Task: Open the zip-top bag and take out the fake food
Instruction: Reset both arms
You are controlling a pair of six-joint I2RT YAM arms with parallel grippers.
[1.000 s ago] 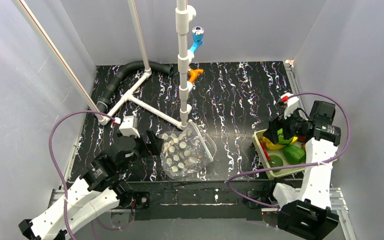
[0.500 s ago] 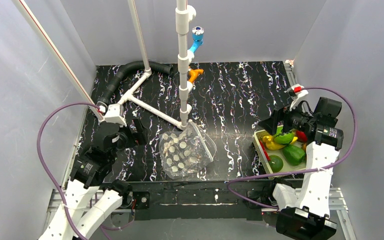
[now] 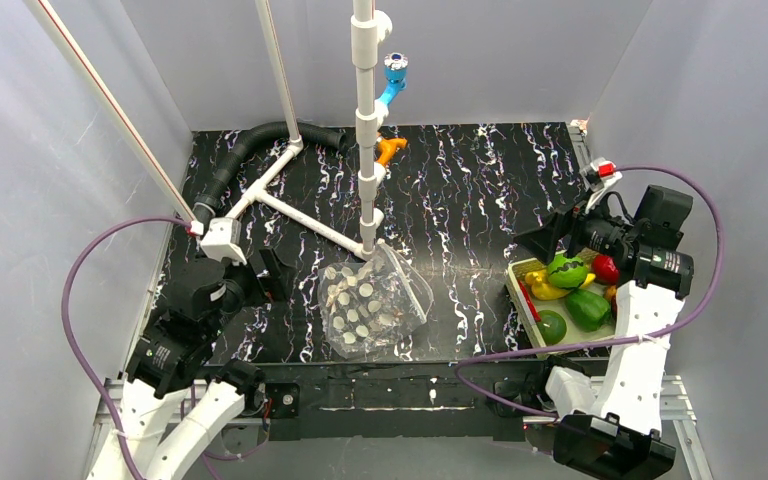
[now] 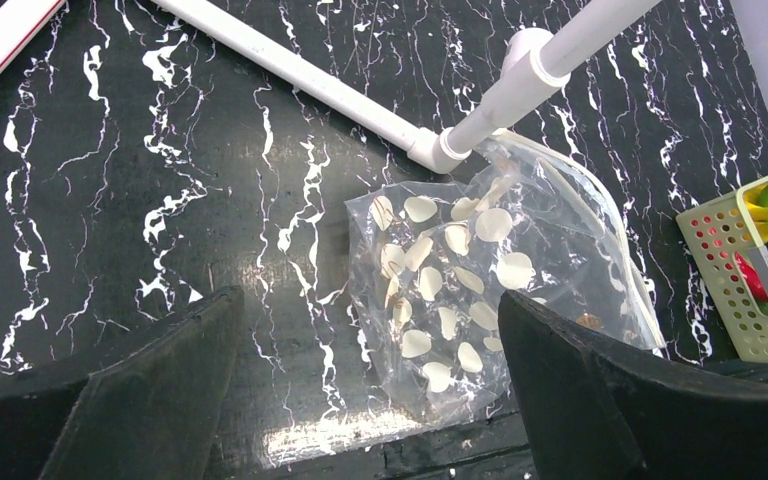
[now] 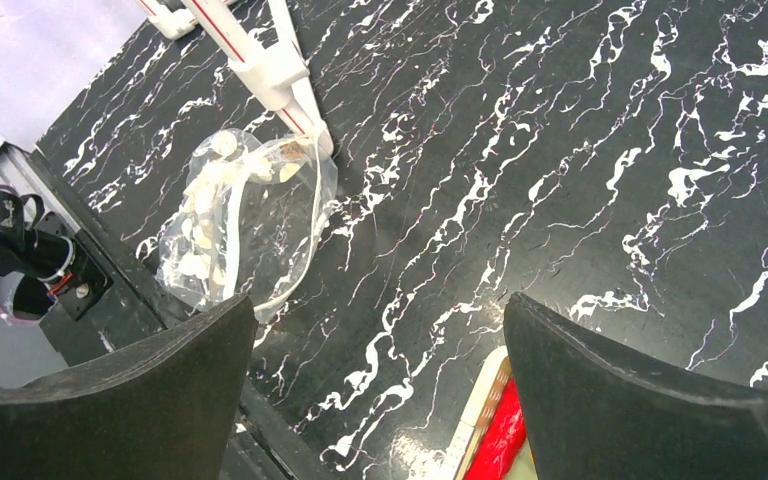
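Grey walls are being seen on three sides of a black, white-veined table from the top camera. The zip-top bag is lying flat near the front edge, about midway between the two arms. Its dotted face is being shown upward and its far corner is touching the foot of an upright white pipe. The fake food is being kept in a pale mesh basket at the table's right front, where green, yellow and red pieces are showing. The left gripper is being held just left of the bag, apart from it, jaws spread and nothing between them. The right gripper is hanging over the basket's far left corner, likewise spread wide and empty. A black hose is lying at the back, and a blue fitting and an orange fitting are mounted on the upright pipe.

From the left wrist, two dark fingers are being seen at the lower corners, far apart. The bag is lying on the table beyond them, untouched, a white pipe elbow meeting its far edge. A corner of the basket is showing at the right edge.

From the right wrist, the fingers are again being seen wide apart. The bag is lying well away at upper left, its white zip strip looping loose, so its mouth appears to be gaping. A red piece and the basket's rim are showing at the bottom edge between the fingers.
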